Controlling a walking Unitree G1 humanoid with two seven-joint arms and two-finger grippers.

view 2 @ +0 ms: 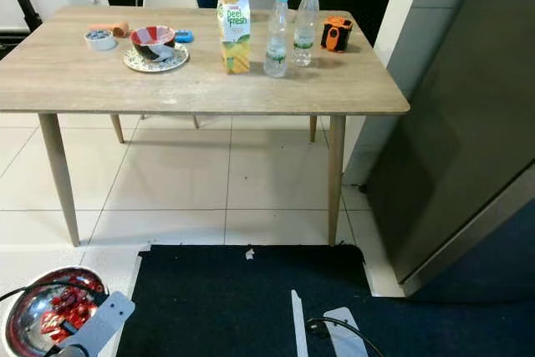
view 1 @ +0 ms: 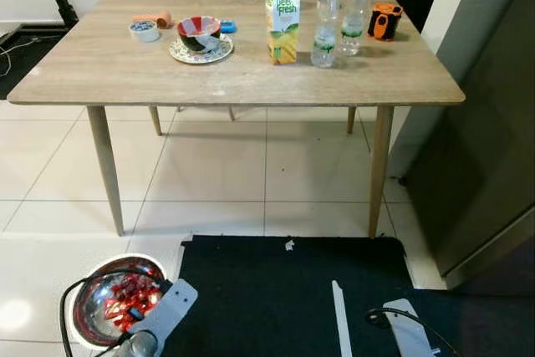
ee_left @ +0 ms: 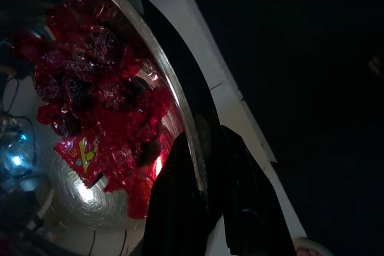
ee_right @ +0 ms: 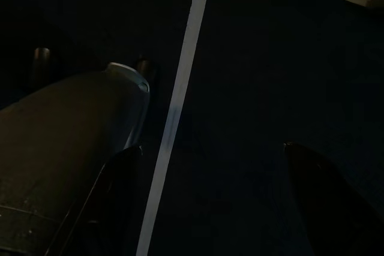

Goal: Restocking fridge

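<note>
Left wrist view: we are gripping the rim of the steel bowl point(ee_left: 120, 148) of red-wrapped sweets with the left gripper point(ee_left: 201, 166), right gripper point(ee_right: 210, 202) hanging released, while juice carton point(view 1: 282, 14) and water bottles point(view 1: 326, 22) at 12 o'clock and closed fridge point(view 2: 468, 123) at 2 o'clock are still waiting, so restocking looks barely begun.

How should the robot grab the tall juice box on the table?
Probably grip the juice carton around its middle, across its flat side faces, coming in level from the table's near edge. It stands upright with open tabletop in front. The two water bottles stand close on its right, so a front approach looks safest.
</note>
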